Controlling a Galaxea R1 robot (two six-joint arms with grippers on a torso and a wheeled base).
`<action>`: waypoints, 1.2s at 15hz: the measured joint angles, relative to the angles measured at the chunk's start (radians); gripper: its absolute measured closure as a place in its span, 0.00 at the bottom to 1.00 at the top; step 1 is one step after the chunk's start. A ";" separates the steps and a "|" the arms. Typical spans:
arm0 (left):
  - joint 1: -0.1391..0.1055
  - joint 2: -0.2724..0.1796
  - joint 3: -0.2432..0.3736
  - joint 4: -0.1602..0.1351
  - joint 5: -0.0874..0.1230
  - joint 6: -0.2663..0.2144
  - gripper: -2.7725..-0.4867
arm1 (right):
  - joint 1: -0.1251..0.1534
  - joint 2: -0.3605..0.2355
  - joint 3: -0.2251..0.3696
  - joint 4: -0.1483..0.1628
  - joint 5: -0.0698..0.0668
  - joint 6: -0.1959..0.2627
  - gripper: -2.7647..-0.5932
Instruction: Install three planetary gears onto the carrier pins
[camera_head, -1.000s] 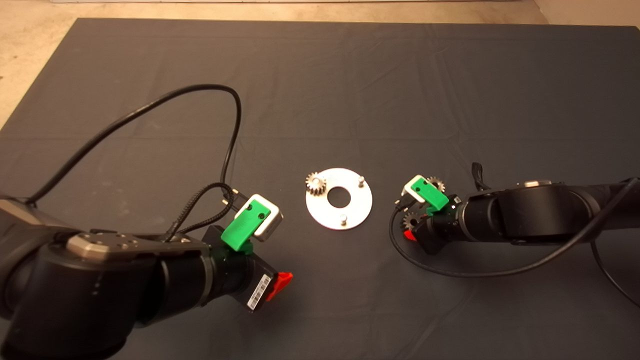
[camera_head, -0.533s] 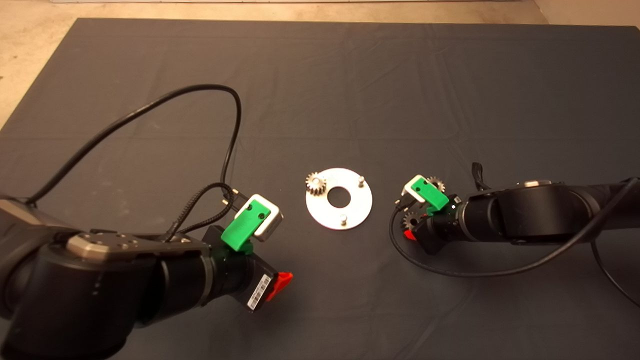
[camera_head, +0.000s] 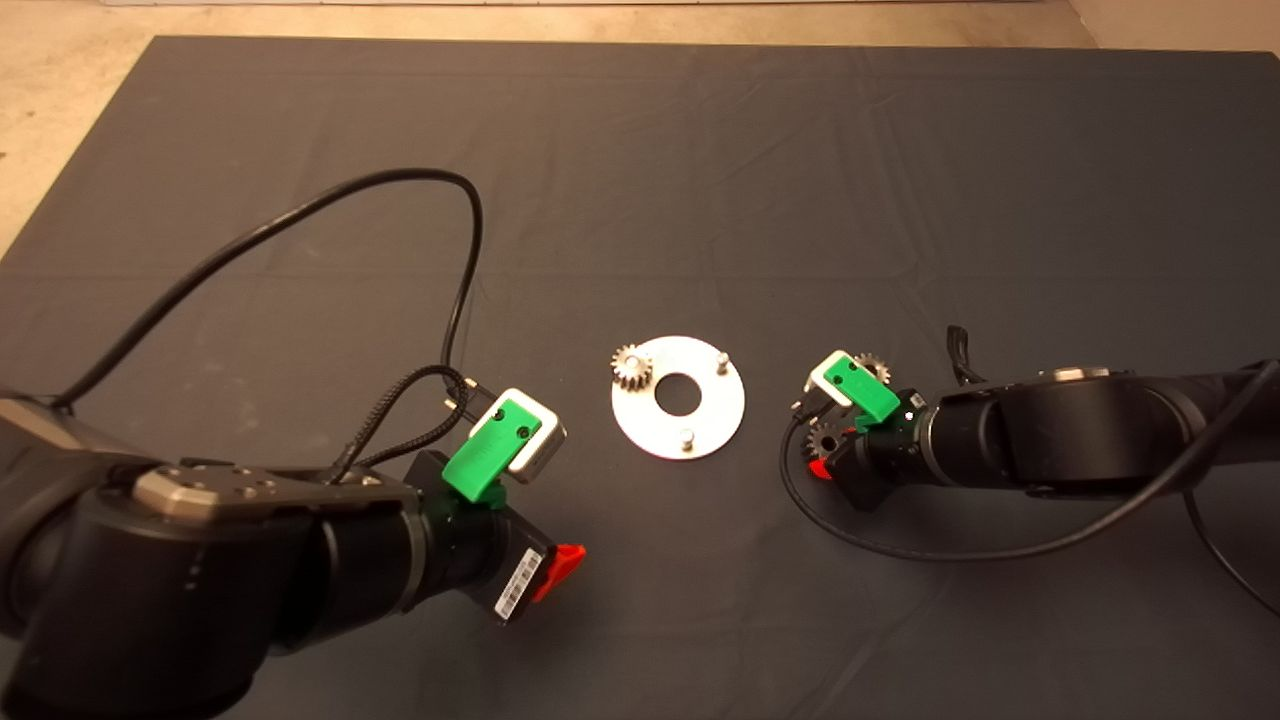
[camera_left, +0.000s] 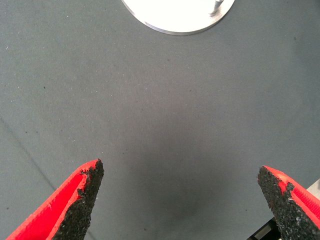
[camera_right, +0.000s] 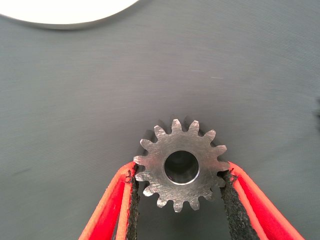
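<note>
Right gripper (camera_right: 181, 200) pinches a gear (camera_right: 181, 165) flat on the mat (camera_head: 700, 150), right of the disc (camera_head: 678, 397). Left gripper (camera_left: 180, 200) spread wide, idle.

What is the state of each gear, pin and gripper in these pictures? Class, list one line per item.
Gear on disc: seated on a pin.
Two other pins: bare, upright.
Gear at right gripper: flat on the mat, gripped.
Third gear: loose on mat.
Right gripper: shut on that gear.
Left gripper: open, empty, short of the disc.
</note>
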 joint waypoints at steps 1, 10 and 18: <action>0.000 0.000 0.000 0.000 0.000 0.000 0.24 | 0.000 0.000 0.019 -0.001 0.001 0.001 0.82; 0.000 0.001 0.000 0.000 0.000 0.000 0.24 | 0.067 0.122 0.118 -0.009 -0.001 0.103 0.83; 0.000 0.017 0.000 0.000 0.000 0.000 0.24 | 0.095 0.247 -0.039 -0.009 0.015 0.104 0.83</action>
